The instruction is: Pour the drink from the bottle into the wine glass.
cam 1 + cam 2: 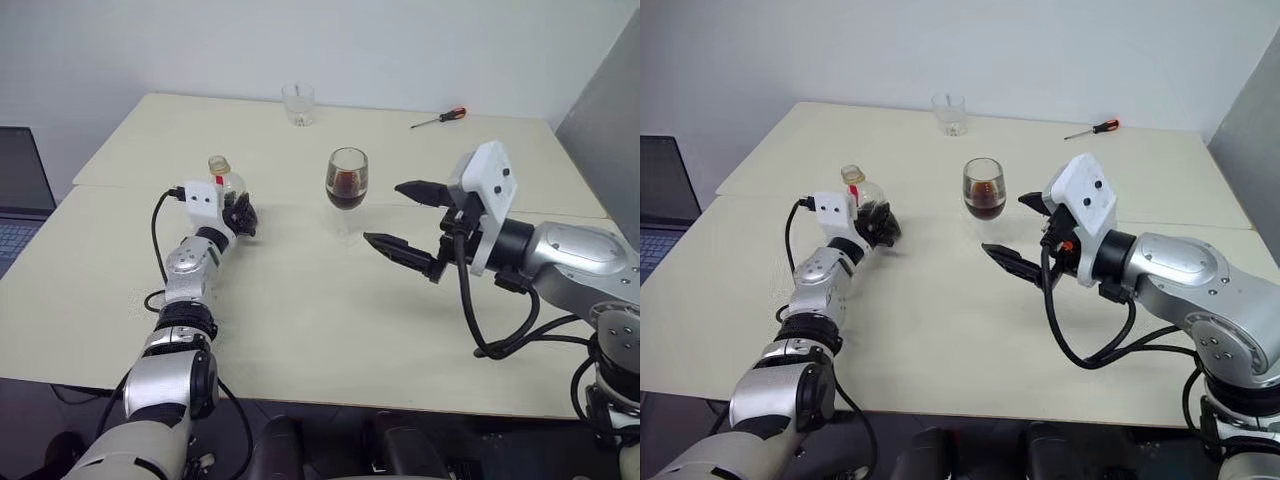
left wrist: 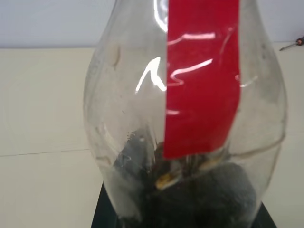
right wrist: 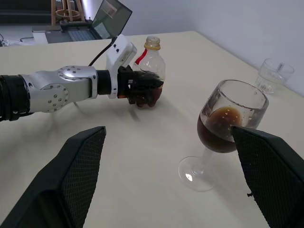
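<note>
Right wrist view shows the wine glass standing upright on the table, its bowl nearly half full of the dark brown drink. The pouring looks done. The bottle stands upright on the table, well apart from the glass on the robot's left, about a third full, clear, with a yellowish ring below its open mouth and a red strip at the neck. The left gripper is pinching the lower body of the bottle. The right gripper hovers near the glass with its two fingers spread wide and nothing between them.

I think the risk is now in the release. If the left fingers open unevenly or the arm pulls back sideways, the light bottle can tip over. The right gripper is close to the thin stem, so a careless move there can knock the glass and spill the drink.

Farther back stand a short tumbler and a screwdriver.
</note>
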`<action>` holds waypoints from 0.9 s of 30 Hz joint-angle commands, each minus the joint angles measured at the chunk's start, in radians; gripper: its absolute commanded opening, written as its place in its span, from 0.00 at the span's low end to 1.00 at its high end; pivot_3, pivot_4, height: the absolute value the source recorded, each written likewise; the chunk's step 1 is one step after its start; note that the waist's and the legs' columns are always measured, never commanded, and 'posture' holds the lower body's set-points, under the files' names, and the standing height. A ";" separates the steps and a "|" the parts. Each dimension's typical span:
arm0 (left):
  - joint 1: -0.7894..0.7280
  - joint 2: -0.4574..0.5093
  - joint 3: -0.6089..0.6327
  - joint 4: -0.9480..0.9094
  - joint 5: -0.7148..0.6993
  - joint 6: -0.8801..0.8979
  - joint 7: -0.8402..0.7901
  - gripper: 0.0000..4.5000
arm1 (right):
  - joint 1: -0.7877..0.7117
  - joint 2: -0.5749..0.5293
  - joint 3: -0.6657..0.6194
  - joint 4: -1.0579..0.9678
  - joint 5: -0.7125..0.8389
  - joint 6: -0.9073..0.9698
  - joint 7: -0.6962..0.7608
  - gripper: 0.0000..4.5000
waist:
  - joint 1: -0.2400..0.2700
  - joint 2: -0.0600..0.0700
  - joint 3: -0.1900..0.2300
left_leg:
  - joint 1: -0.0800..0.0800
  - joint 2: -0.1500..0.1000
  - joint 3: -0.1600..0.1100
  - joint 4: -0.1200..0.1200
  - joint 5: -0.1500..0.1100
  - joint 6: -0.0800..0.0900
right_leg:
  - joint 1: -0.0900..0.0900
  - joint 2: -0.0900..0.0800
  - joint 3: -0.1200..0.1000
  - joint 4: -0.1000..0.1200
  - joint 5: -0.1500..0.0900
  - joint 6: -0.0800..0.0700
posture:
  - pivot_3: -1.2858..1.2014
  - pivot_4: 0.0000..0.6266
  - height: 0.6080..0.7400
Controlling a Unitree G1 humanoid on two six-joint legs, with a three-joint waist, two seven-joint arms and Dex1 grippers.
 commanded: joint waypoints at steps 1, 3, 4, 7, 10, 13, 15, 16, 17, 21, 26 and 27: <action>0.018 0.015 0.015 -0.068 -0.021 0.024 0.017 0.48 | -0.023 -0.018 -0.003 -0.002 0.009 -0.013 0.032 1.00 | 0.000 0.000 0.000 | 0.000 0.000 0.000 0.000 0.000 0.000 | 0.000 0.000 0.000 0.000 0.000 0.000 | 0.52 0.24 1.00; 0.035 0.015 0.017 -0.091 -0.027 0.040 0.019 0.63 | -0.018 -0.020 0.002 -0.002 0.004 -0.020 0.043 1.00 | -0.001 0.000 0.000 | 0.000 0.000 0.000 0.000 0.000 0.000 | 0.000 0.000 0.000 0.000 0.000 0.000 | 0.52 0.24 1.00; 0.047 0.016 0.017 -0.105 -0.028 0.046 0.021 0.69 | -0.015 -0.022 0.005 -0.002 0.001 -0.024 0.050 1.00 | -0.001 0.000 0.000 | 0.000 0.000 0.000 0.000 0.000 0.000 | 0.000 0.000 0.000 0.000 0.000 0.000 | 0.52 0.24 1.00; 0.096 0.020 0.017 -0.165 -0.035 0.081 0.024 0.91 | -0.013 -0.027 0.015 0.012 -0.018 -0.046 0.076 1.00 | -0.001 0.000 0.000 | 0.000 0.000 0.000 0.000 0.000 0.000 | 0.000 0.000 0.000 0.000 0.000 0.000 | 0.52 0.24 1.00; 0.135 0.029 0.020 -0.238 -0.049 0.132 0.010 1.00 | -0.018 -0.033 0.025 0.024 -0.029 -0.061 0.102 1.00 | -0.001 0.000 0.000 | 0.000 0.000 0.000 0.000 0.000 0.000 | 0.000 0.000 0.000 0.000 0.000 0.000 | 0.52 0.24 1.00; 0.194 0.058 0.015 -0.370 -0.087 0.235 -0.057 1.00 | -0.037 -0.047 0.031 0.051 -0.039 -0.072 0.131 1.00 | -0.003 0.000 0.000 | 0.000 0.001 0.000 0.000 0.000 0.000 | 0.000 0.000 0.000 0.000 0.000 0.000 | 0.52 0.24 1.00; 0.246 0.076 0.017 -0.485 -0.128 0.301 -0.103 1.00 | -0.056 -0.057 0.035 0.074 -0.043 -0.076 0.153 1.00 | -0.003 0.000 0.000 | 0.001 0.001 0.000 0.000 0.000 0.000 | 0.000 0.000 0.000 0.000 0.000 0.000 | 0.52 0.24 1.00; 0.266 0.082 0.018 -0.530 -0.141 0.328 -0.112 1.00 | -0.062 -0.062 0.036 0.082 -0.045 -0.079 0.163 1.00 | -0.003 0.000 0.000 | 0.001 0.001 0.000 0.000 0.000 0.000 | 0.000 0.000 0.000 0.000 0.000 0.000 | 0.52 0.24 1.00; 0.297 0.094 0.021 -0.592 -0.155 0.363 -0.117 1.00 | -0.069 -0.069 0.039 0.092 -0.050 -0.083 0.177 1.00 | -0.002 0.000 0.000 | 0.001 0.001 0.000 0.000 0.000 0.000 | 0.000 0.000 0.000 0.000 0.000 0.000 | 0.52 0.24 1.00; 0.380 0.124 0.037 -0.750 -0.180 0.460 -0.102 1.00 | -0.080 -0.087 0.048 0.122 -0.073 -0.099 0.220 1.00 | -0.001 0.000 0.000 | 0.001 0.002 -0.001 0.000 0.000 0.000 | 0.000 0.000 0.000 0.000 0.000 -0.001 | 0.52 0.24 1.00; 0.569 0.238 0.110 -1.069 -0.275 0.659 -0.144 1.00 | -0.083 -0.140 0.057 0.198 -0.135 -0.156 0.300 1.00 | -0.007 0.000 0.000 | 0.001 0.003 -0.004 -0.001 0.000 0.000 | 0.000 -0.002 0.002 -0.001 0.000 -0.001 | 0.52 0.24 1.00; 0.577 0.251 0.121 -1.096 -0.295 0.683 -0.151 1.00 | -0.081 -0.146 0.056 0.209 -0.143 -0.166 0.312 1.00 | -0.005 0.000 0.000 | 0.001 0.003 -0.005 -0.002 0.000 0.000 | 0.000 -0.002 0.000 -0.001 -0.001 -0.001 | 0.52 0.24 1.00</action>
